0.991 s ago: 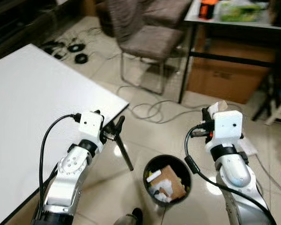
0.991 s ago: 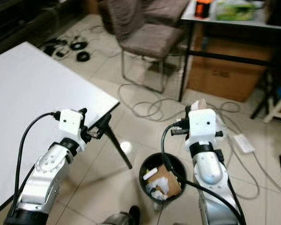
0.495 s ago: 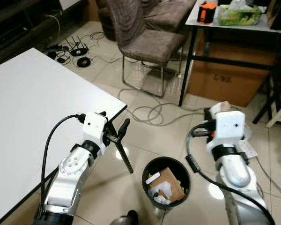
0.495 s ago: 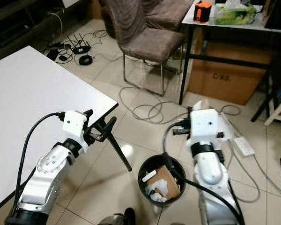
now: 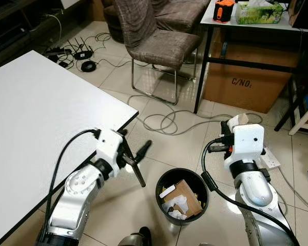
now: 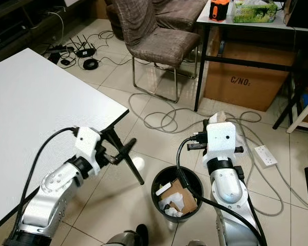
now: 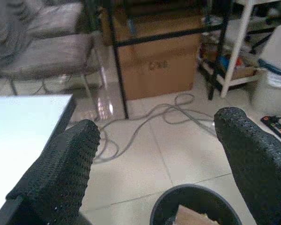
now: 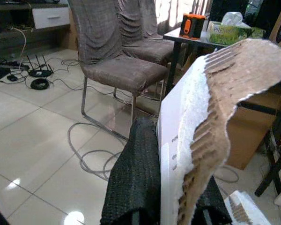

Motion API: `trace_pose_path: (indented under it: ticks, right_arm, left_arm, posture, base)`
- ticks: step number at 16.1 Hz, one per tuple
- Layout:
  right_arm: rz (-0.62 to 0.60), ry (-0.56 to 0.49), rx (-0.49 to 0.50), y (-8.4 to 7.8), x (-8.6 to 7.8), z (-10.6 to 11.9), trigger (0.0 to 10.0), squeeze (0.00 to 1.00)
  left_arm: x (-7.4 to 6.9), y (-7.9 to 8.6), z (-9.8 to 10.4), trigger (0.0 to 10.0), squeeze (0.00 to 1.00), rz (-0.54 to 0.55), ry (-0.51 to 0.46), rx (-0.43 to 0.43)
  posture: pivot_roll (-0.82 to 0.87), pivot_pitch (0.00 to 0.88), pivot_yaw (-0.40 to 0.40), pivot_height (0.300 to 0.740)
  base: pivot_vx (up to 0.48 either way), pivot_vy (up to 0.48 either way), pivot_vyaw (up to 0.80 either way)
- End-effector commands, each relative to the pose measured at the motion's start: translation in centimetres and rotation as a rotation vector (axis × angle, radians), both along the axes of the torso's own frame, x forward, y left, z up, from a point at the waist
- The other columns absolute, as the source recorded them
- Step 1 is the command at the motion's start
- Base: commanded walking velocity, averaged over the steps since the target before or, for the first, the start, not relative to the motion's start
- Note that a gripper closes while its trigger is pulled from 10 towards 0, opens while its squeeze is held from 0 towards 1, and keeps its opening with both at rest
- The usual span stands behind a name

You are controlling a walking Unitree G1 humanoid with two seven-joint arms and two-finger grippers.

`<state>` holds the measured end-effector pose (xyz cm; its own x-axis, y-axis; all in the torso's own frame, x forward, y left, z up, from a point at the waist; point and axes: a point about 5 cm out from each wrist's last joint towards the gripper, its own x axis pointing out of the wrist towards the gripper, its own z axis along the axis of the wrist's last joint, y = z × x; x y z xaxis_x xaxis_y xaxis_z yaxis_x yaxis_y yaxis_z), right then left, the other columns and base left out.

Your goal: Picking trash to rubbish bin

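Observation:
A black round rubbish bin (image 5: 158,190) stands on the tiled floor between my arms, with brown cardboard and white scraps (image 5: 180,201) inside. My right gripper (image 5: 232,126) hovers up and to the right of the bin, shut on a torn piece of cardboard (image 8: 215,103) that is white on one face and brown on the other. That cardboard (image 5: 239,119) sticks up above the wrist camera. My left gripper (image 5: 135,143) stands open beside the table corner, left of the bin, with nothing between its fingers (image 7: 65,159). The bin rim (image 7: 178,194) lies below them.
A white table (image 5: 36,118) fills the left, its black leg (image 5: 138,174) slanting toward the bin. Grey cables (image 5: 164,120) loop on the floor ahead. A brown chair (image 5: 154,41), a desk with a cardboard box (image 5: 246,87) under it and a power strip (image 5: 269,159) stand beyond.
The head view has barely changed. My left gripper has swung a little right, off the table corner toward the bin, fingers open. The right gripper still holds the cardboard in much the same spot.

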<state>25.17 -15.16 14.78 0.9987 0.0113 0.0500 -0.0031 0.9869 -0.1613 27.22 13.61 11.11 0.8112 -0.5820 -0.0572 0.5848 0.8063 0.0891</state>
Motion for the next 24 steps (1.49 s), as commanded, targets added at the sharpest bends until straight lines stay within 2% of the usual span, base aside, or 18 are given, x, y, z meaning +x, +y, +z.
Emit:
trace_pose_path:
  ticks: [1, 5, 6, 8, 17, 20, 24]
  right_arm:
    - [0.003, -0.003, 0.002, 0.2, -0.1, -0.2, 10.0, 0.00]
    - [0.004, -0.003, 0.003, 0.3, 0.2, -0.2, 10.0, 0.00]
    - [0.004, 0.003, -0.001, 0.3, 0.3, -0.4, 10.0, 0.00]
    - [-0.002, 0.012, 0.002, 0.2, 0.6, -0.7, 10.0, 0.00]
    - [-0.022, 0.050, 0.058, 0.5, 0.3, -1.9, 10.0, 0.00]
    - [-0.026, 0.075, 0.077, 0.6, 0.1, -2.5, 10.0, 0.00]
    - [-0.017, 0.122, 0.103, 1.3, -0.6, -3.7, 10.0, 0.00]
  left_arm:
    - [-0.6, 0.2, -1.3, 10.0, 0.00, -0.033, 0.031, 0.068]
    - [-1.5, 0.4, -2.7, 10.0, 0.00, -0.052, 0.080, 0.111]
    - [-1.8, 0.5, -3.6, 10.0, 0.00, -0.042, 0.096, 0.130]
    - [-1.1, 1.5, -3.2, 10.0, 0.00, -0.029, 0.089, 0.142]
    - [-0.9, 1.3, -2.8, 10.0, 0.00, -0.039, 0.103, 0.130]
    - [-1.1, 1.4, -2.7, 10.0, 0.00, -0.037, 0.105, 0.134]
    - [-2.5, 2.2, -2.9, 10.0, 0.00, -0.042, 0.140, 0.160]
  posture:
    - [-0.07, 0.147, 0.104, 0.740]
    - [-0.07, 0.162, 0.109, 0.740]
    - [-0.07, 0.166, 0.111, 0.740]
    - [-0.06, 0.184, 0.118, 0.740]
    - [-0.06, 0.191, 0.133, 0.740]
    - [-0.05, 0.212, 0.135, 0.740]
    - [-0.02, 0.294, 0.152, 0.740]
  base:
    - [0.000, 0.000, 0.00]
    - [0.000, 0.000, 0.00]
    - [0.000, 0.000, 0.00]
    - [0.000, 0.000, 0.00]
    - [0.000, 0.000, 0.00]
    - [0.000, 0.000, 0.00]
    - [0.000, 0.000, 0.00]
